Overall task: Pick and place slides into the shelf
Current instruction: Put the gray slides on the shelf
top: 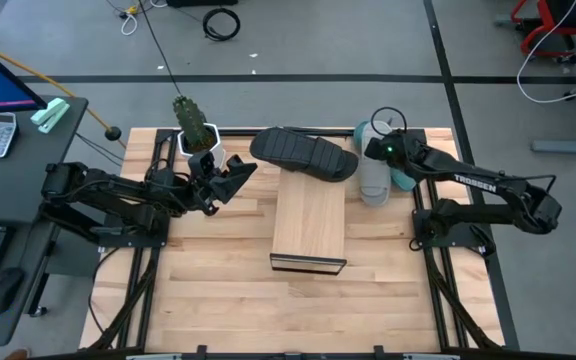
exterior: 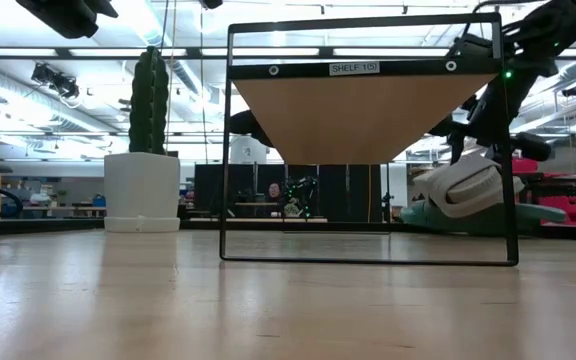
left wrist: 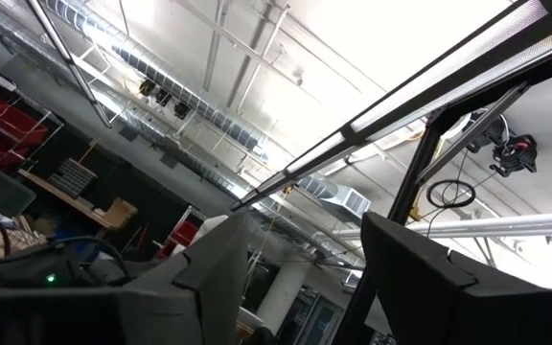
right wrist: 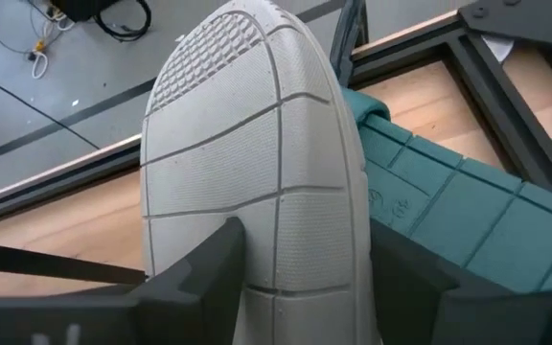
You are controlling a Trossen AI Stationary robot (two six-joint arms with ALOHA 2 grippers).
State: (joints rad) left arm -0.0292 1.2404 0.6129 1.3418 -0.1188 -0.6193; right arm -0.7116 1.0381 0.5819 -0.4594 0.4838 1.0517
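The grey slide hides most of the teal slide [top: 404,180]. The shelf [top: 309,220] covers part of the black slide [top: 303,153].

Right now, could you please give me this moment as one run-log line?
right gripper: shut on grey slide | teal slide: beside it | black slide: on shelf | left gripper: raised, empty

Shelf [exterior: 368,110]: seen end-on, light-wood board in a black frame, labelled.
Plant [exterior: 149,100]: set in a white pot [exterior: 141,190], left.
Grey slide [exterior: 458,187]: tilted, above the teal slide [exterior: 468,217], right.
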